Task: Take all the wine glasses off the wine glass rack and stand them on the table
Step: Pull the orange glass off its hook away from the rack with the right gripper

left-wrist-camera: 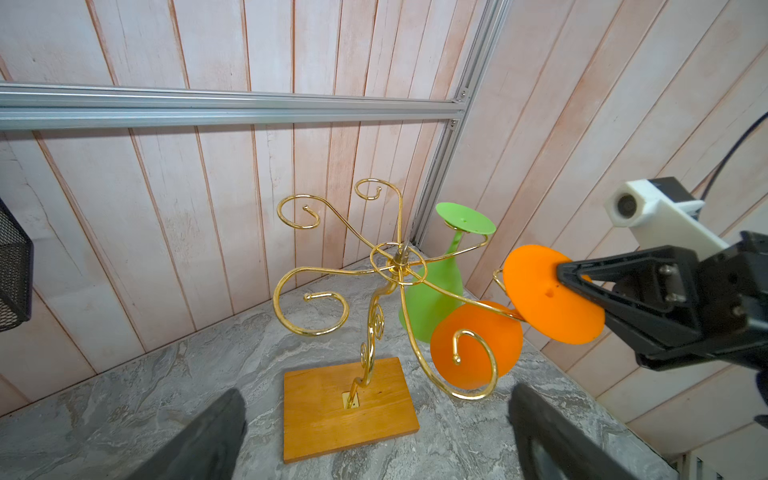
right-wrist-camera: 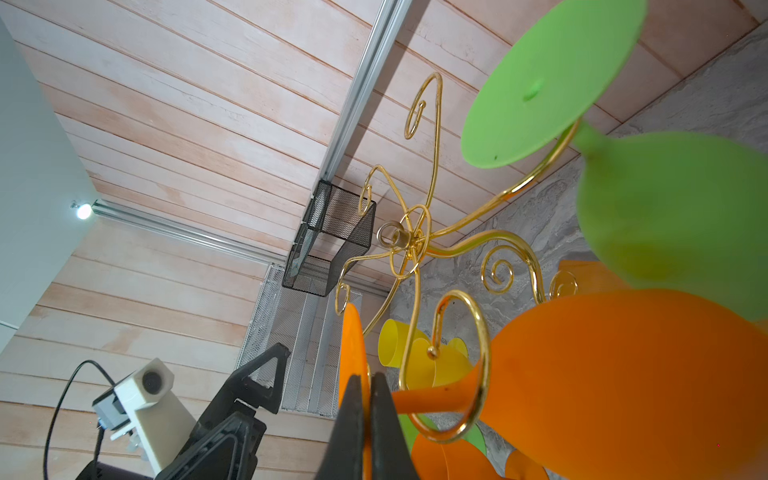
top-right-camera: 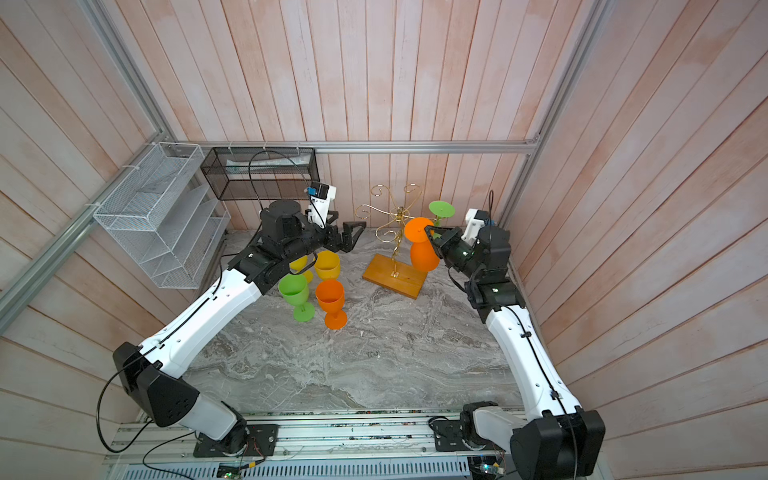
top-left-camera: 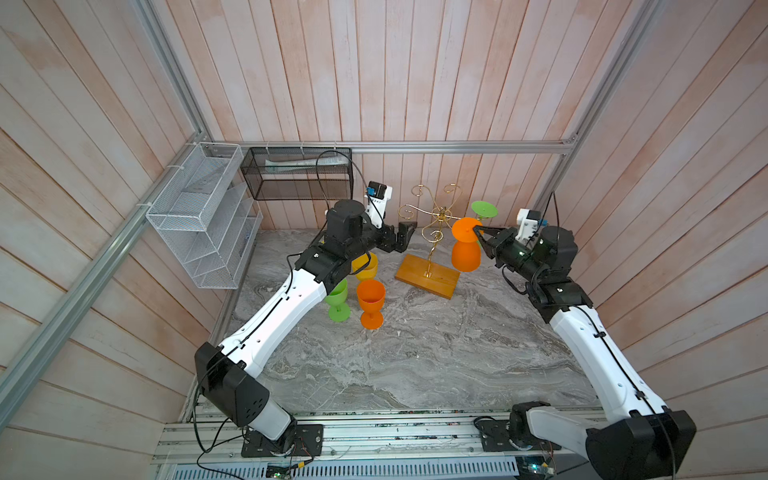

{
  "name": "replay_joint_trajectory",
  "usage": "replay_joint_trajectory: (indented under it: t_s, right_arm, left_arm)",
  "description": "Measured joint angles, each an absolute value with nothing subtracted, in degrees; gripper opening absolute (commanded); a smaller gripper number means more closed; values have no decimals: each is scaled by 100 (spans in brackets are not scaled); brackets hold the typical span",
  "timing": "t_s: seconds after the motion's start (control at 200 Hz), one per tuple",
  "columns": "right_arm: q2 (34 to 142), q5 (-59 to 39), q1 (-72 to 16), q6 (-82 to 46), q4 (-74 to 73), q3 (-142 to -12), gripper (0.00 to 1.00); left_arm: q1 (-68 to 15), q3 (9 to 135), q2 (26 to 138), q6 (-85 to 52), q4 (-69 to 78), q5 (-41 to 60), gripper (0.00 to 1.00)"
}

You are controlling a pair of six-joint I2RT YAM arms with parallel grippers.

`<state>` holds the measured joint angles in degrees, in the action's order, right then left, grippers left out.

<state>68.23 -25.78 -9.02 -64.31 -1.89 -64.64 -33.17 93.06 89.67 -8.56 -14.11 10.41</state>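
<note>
The right gripper (top-left-camera: 478, 232) is clenched on the rim of the foot of the orange wine glass (top-left-camera: 465, 254), which hangs bowl-down and tilted on the right side of the wine glass rack (left-wrist-camera: 390, 266). In the right wrist view its stem appears to run through a curled gold arm, so it is not yet off. The left gripper (top-left-camera: 405, 237) hovers released just left of the rack, touching nothing. The main risk is a pull straight to the right: the stem would likely catch in the curl and drag or tip the slender rack, since nothing steadies its wooden base (top-left-camera: 428, 276). The pinch is on a thin disc edge, so the glass could pivot or slip out and drop to the marble table (top-left-camera: 415, 357). The green wine glass (top-left-camera: 484, 209) hanging just beside it, farther right, could be knocked loose. No brand or label is readable; a mark on the left wrist camera mount is too small to make out.
</note>
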Motion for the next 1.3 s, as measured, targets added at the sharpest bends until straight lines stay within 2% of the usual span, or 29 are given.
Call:
replay_joint_trajectory:
  t_s: [0.645,1.3]
  right_arm:
    - [7452,-2449,-910,-6425,-327,-7043,0]
    - [7660,-2453,-23,-6423,-489,-7133,0]
  left_arm:
    - [-3317,9306,8952,-849,-1411,1041,100]
    - [-3323,9306,8820,-792,-1431,1041,100]
